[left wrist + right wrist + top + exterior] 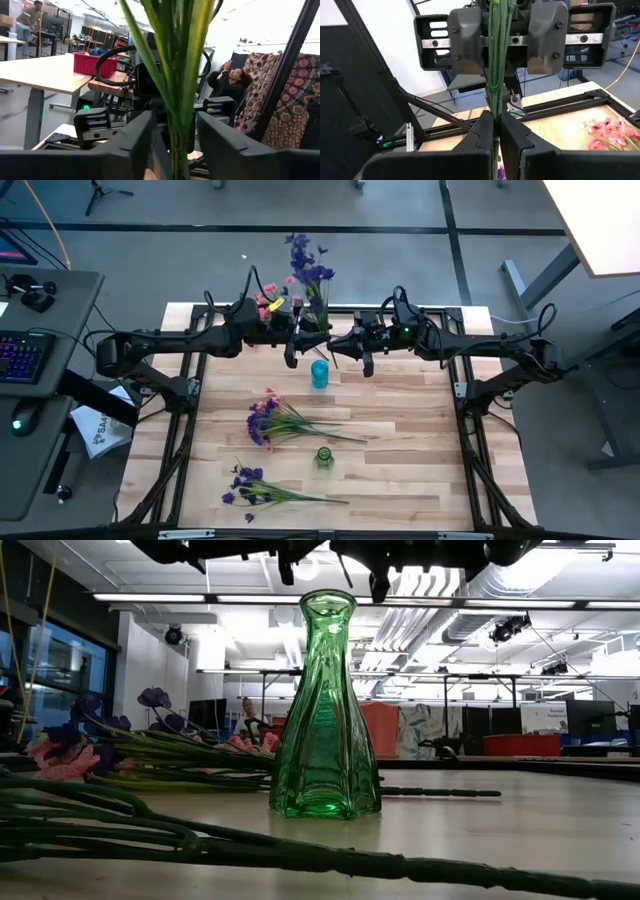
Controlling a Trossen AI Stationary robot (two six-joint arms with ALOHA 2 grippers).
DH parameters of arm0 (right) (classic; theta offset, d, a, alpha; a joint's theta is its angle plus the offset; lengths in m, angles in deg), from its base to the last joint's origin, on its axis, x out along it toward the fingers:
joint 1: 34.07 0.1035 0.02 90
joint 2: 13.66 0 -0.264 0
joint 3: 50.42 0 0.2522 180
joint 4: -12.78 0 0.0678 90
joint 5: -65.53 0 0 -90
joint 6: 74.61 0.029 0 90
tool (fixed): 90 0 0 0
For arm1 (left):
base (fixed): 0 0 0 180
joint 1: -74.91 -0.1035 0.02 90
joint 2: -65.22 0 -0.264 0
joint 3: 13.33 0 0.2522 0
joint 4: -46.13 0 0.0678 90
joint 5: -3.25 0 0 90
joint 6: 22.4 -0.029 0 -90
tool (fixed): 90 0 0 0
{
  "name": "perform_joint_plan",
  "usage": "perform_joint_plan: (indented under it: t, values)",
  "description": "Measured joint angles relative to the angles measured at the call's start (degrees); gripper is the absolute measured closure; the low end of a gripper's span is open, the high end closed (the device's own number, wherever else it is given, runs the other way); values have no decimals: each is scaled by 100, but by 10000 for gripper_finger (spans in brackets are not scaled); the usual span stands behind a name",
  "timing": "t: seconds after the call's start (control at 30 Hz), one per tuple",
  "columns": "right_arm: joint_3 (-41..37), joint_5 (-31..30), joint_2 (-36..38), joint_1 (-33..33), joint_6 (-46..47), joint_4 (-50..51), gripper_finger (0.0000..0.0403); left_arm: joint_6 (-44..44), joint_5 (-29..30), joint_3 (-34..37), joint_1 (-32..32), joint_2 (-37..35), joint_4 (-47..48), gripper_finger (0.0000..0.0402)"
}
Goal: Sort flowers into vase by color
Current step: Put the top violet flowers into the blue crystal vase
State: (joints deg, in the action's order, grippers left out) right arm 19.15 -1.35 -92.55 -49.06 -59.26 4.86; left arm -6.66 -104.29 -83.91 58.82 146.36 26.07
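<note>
Right pincer [496, 135] is clamped on the green stems of the purple-blossomed sprig [308, 275], upright above the small blue vase [319, 373] at the surface's far middle. Left pincer [175, 137] is partly open around those stems. Pink-and-purple sprigs [275, 422] lie near the green glass vase [323, 457].

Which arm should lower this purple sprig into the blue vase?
Right. The right gripper is shut on the stems, near the blue vase; the left gripper stands open around them.

The white sheet [98, 432] perhaps reads "SAA"; nothing else legible.
</note>
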Motion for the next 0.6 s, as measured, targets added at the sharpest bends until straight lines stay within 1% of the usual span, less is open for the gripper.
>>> perform_joint_plan:
  t: [0.13,0.17,0.2,0.33,0.43,0.53,0.6]
  values:
    - [0,-8,0,80,-149,6,375,-110,-30,0,-1,0,8,371]
    - [-1,-9,0,84,-139,18,365,-142,-48,0,-11,-3,53,385]
    - [-3,-12,0,86,-91,38,354,-196,-51,0,-31,-7,126,391]
    - [-7,-21,15,83,117,279,297,-385,-112,0,-194,-111,648,391]
    - [-7,-26,134,42,146,574,249,-427,-200,0,-398,-369,1344,398]
    - [-7,98,326,-43,18,869,204,-759,-60,1,-575,-697,2190,399]
    - [-7,104,482,-129,-40,1028,181,-939,38,2,-631,-899,2618,400]
